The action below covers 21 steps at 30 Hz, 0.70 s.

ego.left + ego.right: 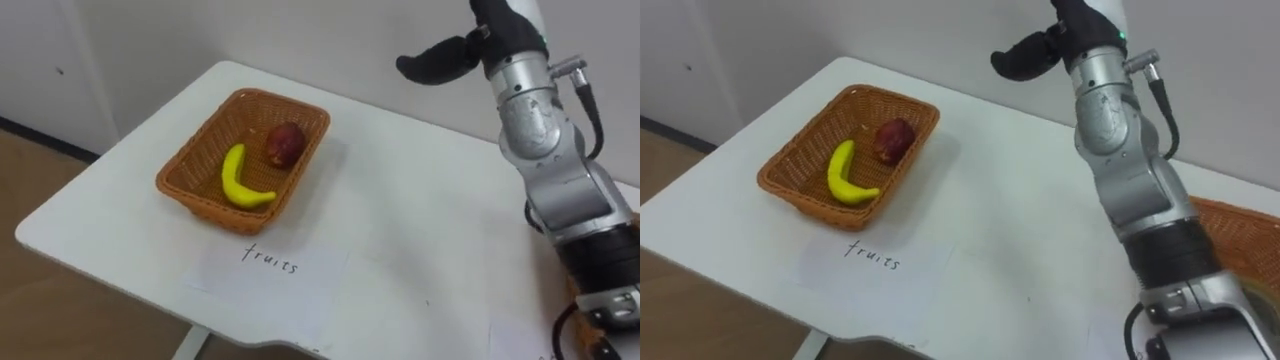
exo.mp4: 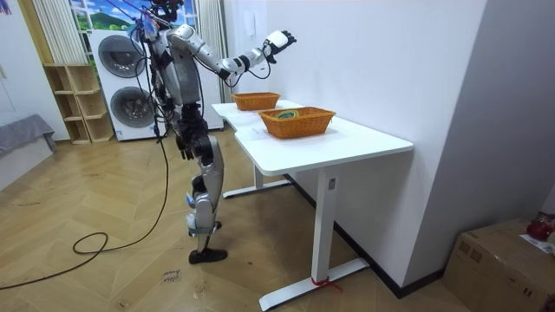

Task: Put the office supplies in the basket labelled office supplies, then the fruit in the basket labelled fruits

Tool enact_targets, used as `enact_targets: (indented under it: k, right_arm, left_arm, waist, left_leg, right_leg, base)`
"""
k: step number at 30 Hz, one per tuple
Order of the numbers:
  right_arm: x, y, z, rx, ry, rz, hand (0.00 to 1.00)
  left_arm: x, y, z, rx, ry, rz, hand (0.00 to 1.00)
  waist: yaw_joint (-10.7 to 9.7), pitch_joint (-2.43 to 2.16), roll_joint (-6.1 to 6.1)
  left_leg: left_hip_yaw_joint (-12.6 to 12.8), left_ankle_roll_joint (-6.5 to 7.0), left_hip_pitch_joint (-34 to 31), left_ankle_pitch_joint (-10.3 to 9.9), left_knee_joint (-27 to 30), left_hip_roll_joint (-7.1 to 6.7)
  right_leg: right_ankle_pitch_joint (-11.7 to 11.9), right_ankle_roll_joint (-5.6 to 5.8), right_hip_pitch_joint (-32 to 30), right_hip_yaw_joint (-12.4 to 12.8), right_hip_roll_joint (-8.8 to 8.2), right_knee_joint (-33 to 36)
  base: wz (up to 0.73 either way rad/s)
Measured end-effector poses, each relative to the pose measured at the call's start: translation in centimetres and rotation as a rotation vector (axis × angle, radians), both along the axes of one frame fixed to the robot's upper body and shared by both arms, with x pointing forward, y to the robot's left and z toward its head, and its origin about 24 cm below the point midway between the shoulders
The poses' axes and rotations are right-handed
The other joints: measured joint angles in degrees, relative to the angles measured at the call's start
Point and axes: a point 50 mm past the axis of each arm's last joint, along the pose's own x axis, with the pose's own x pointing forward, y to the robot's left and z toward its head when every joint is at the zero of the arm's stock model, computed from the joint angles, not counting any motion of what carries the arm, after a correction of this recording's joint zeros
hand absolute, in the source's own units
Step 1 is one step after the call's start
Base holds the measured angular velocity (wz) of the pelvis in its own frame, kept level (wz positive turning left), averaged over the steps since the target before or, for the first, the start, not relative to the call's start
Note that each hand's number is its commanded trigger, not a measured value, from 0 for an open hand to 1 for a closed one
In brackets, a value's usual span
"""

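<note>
Right hand (image 1: 440,60) hangs raised over the far side of the white tabletop (image 1: 420,220), its dark fingers loosely spread and holding nothing. To the robot's left, a banana (image 1: 238,180) and a red fruit (image 1: 284,143) lie side by side in a wicker basket (image 1: 190,170), with a paper sheet (image 1: 270,270) just in front of it. A second basket (image 1: 1240,225) sits at the right

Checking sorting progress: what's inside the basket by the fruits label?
Inside the wicker basket lie a yellow banana and a dark red fruit. The patches of basket floor beneath them are covered, and nothing else shows inside.
</note>
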Motion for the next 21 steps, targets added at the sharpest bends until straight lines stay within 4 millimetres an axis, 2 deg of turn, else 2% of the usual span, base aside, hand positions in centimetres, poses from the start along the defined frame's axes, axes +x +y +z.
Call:
enact_targets:
  k: [2, 5, 6, 10, 13, 15, 17, 21]
  right_arm:
    - [-0.4, -0.1, 0.7, 0.012, -0.039, 0.000, 0.00]
    - [-1.1, -0.3, 1.9, 0.015, -0.109, 0.003, 0.00]
    - [-1.5, -0.6, 2.0, 0.022, -0.133, -0.008, 0.00]
    - [-2.1, -1.6, 1.9, 0.046, -0.153, -0.046, 0.00]
    - [-2.2, -2.3, 1.8, 0.060, -0.154, -0.072, 0.00]
    - [-2.3, -2.9, 2.1, 0.064, -0.170, -0.097, 0.00]
    - [-2.5, -3.3, 2.3, 0.060, -0.184, -0.109, 0.00]
    - [-2.9, -5.0, 3.2, 0.085, -0.217, -0.153, 0.00]
  left_arm:
    - [0.0, -0.1, 0.0, -0.001, -0.002, -0.001, 0.00]
    - [0.1, -0.1, 0.0, -0.002, -0.007, -0.003, 0.00]
    - [0.1, -0.1, 0.0, -0.002, -0.010, -0.004, 0.00]
    - [0.2, 0.0, 0.0, 0.008, -0.016, -0.002, 0.00]
    - [0.2, 0.0, 0.0, 0.008, -0.012, -0.002, 0.00]
    - [0.5, 0.1, 0.0, 0.009, -0.019, 0.001, 0.00]
    - [0.8, 0.2, 0.0, 0.010, -0.026, 0.005, 0.00]
    - [1.6, 0.5, 0.1, 0.008, -0.057, 0.000, 0.00]
  waist:
    - [-0.8, 0.06, 0.30]
    - [-2.3, -0.13, 0.82]
    - [-2.7, -0.29, 1.11]
    - [-3.5, -0.30, 1.52]
    - [-4.9, -0.34, 1.43]
    - [-5.5, -0.33, 1.11]
    - [-6.1, -0.49, 0.78]
    - [-6.9, -0.39, -0.05]
  left_leg:
    - [0.9, -0.02, 0.1, 0.0, 0.0, 0.28]
    - [1.6, -0.01, 0.1, 0.0, 0.1, 0.38]
    - [1.9, 0.00, 0.4, 0.0, -0.1, 0.40]
    - [3.4, 0.01, 1.3, 0.0, -1.1, 0.68]
    - [4.6, -0.02, 1.4, 0.0, -1.2, 1.06]
    - [5.4, -0.22, 1.3, -0.2, -1.2, 1.43]
    - [5.5, -0.26, 1.3, -0.2, -1.2, 1.51]
    - [6.3, -0.33, 1.3, -0.3, -1.1, 1.74]
  right_leg:
    - [0.0, -0.05, -0.6, 0.8, 0.08, 0.6]
    - [0.2, -0.13, -1.0, 1.3, 0.10, 0.6]
    - [0.2, -0.11, -1.0, 1.7, 0.10, 0.6]
    - [0.2, -0.11, -1.0, 3.4, 0.29, 0.7]
    - [0.3, -0.21, -1.5, 4.2, 0.51, 0.8]
    - [0.4, -0.46, -2.2, 5.3, 0.94, 1.0]
    - [0.5, -0.54, -2.5, 5.4, 1.00, 1.0]
    - [0.6, -0.63, -3.2, 6.2, 1.16, 1.5]
  base:
    - [-0.22]
    - [-0.14]
    - [-0.15]
    - [-0.21]
    - [-0.17]
    - [-0.23]
    - [-0.10]
    - [-0.10]
